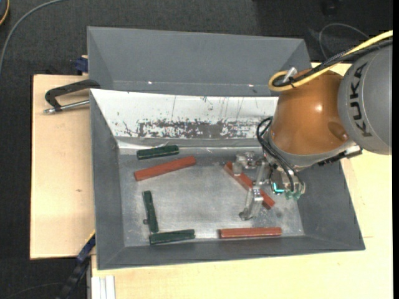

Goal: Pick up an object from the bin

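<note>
Beside red bar [240,177], pincer [248,213] points down.

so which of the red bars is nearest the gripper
The slanted red bar at the gripper; the bottom one and the upper-left one lie clear of it.

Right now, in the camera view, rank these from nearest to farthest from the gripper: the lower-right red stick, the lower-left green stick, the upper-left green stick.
1. The lower-right red stick, lying just below the gripper by the bin's lower wall.
2. The lower-left green stick, along the same wall, off to the left.
3. The upper-left green stick, near the back wall, farthest.
</note>
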Motion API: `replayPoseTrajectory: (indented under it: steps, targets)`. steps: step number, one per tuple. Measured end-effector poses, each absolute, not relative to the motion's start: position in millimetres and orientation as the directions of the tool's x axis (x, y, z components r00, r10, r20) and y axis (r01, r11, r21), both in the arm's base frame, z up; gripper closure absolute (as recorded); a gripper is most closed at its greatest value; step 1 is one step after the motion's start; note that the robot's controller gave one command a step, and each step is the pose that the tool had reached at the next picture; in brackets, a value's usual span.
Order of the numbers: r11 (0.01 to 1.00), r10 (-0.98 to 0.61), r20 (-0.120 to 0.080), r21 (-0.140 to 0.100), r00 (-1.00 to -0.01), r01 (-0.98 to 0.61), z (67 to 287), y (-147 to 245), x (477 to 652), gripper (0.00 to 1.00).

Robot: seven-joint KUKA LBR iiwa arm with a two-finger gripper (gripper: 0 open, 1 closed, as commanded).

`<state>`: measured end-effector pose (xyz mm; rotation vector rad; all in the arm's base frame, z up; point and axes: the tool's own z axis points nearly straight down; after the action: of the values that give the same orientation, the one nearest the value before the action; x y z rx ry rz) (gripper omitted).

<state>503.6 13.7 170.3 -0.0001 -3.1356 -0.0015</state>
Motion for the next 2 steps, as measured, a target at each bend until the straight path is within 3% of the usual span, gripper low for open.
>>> replayPoseTrajectory:
  steps: [1, 2]
  targets:
    - [1.000, 0.004, -0.008, 0.001, -1.000, 0.004, 69, -19, 553.2, 0.00]
    - [0.992, -0.123, -0.008, -0.005, -0.992, -0.123, 75, -129, 570.5, 0.00]
